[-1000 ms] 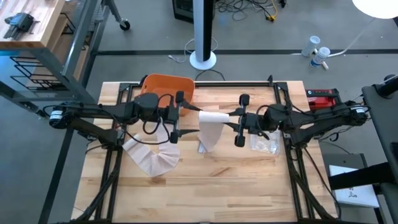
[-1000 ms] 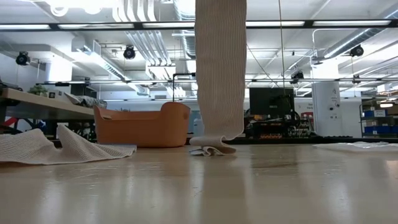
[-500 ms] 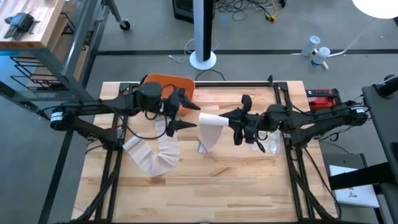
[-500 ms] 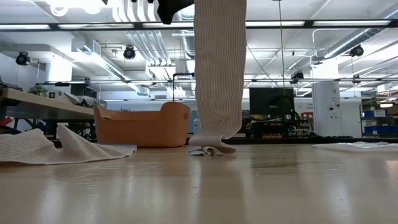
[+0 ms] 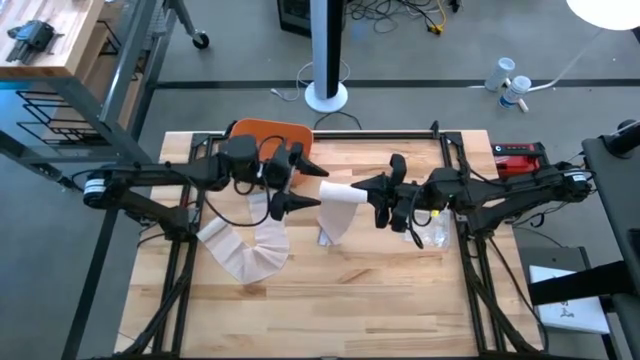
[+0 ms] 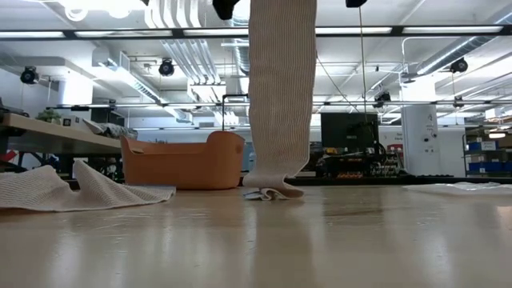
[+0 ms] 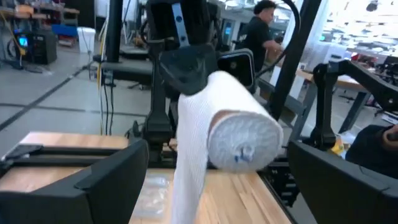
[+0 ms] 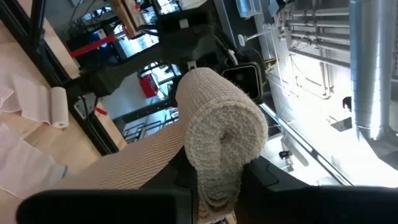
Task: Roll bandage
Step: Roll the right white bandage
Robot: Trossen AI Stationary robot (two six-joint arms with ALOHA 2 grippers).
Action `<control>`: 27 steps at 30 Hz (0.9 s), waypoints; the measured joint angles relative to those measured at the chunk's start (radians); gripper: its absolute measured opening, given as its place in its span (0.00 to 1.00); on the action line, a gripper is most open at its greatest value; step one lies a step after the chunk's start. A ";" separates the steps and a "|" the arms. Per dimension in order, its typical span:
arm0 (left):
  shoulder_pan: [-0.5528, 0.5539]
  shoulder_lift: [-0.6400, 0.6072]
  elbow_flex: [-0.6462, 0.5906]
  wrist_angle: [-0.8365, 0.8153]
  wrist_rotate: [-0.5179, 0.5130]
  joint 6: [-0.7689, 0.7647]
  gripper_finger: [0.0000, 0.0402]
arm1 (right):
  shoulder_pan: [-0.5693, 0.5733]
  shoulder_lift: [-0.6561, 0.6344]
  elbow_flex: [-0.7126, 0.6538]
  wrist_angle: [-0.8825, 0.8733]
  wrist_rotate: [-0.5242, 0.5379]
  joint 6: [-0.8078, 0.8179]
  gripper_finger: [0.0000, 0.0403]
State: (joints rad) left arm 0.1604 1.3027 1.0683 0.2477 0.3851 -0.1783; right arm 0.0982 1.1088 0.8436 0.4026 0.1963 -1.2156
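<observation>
no readable text, labels, brands, numbers or signs in any view.

The high view looks straight down from well above, taking in the whole pale wooden slatted table (image 5: 330, 290), both arms and the grey floor around it. The low view sits at table-top level at the near edge, facing level across the boards into the room beyond. Both share the orange plastic tub (image 5: 268, 140) (image 6: 184, 164) at the far left and the hanging strip of white ribbed bandage (image 5: 338, 205) (image 6: 280, 88) at the middle. The left wrist view looks rightward, very close on the bandage's rolled end (image 7: 239, 137). The right wrist view faces leftward, equally close on the same roll (image 8: 221, 134) from the opposite end.
</observation>
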 joint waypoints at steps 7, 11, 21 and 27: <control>0.000 0.030 0.001 0.036 0.000 -0.007 0.95 | 0.000 0.000 0.000 -0.001 0.042 -0.007 0.13; 0.000 0.051 0.003 0.085 0.000 -0.030 0.96 | 0.000 0.007 0.000 0.000 0.042 -0.052 0.13; 0.000 0.109 0.020 0.186 0.000 -0.041 0.91 | -0.001 0.008 -0.001 0.034 0.040 -0.068 0.13; 0.000 0.168 0.073 0.188 0.026 -0.041 0.86 | -0.008 0.028 -0.001 0.043 0.070 -0.061 0.13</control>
State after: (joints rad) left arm 0.1604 1.4708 1.1415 0.4360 0.4108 -0.2190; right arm 0.0906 1.1365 0.8425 0.4459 0.2662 -1.2762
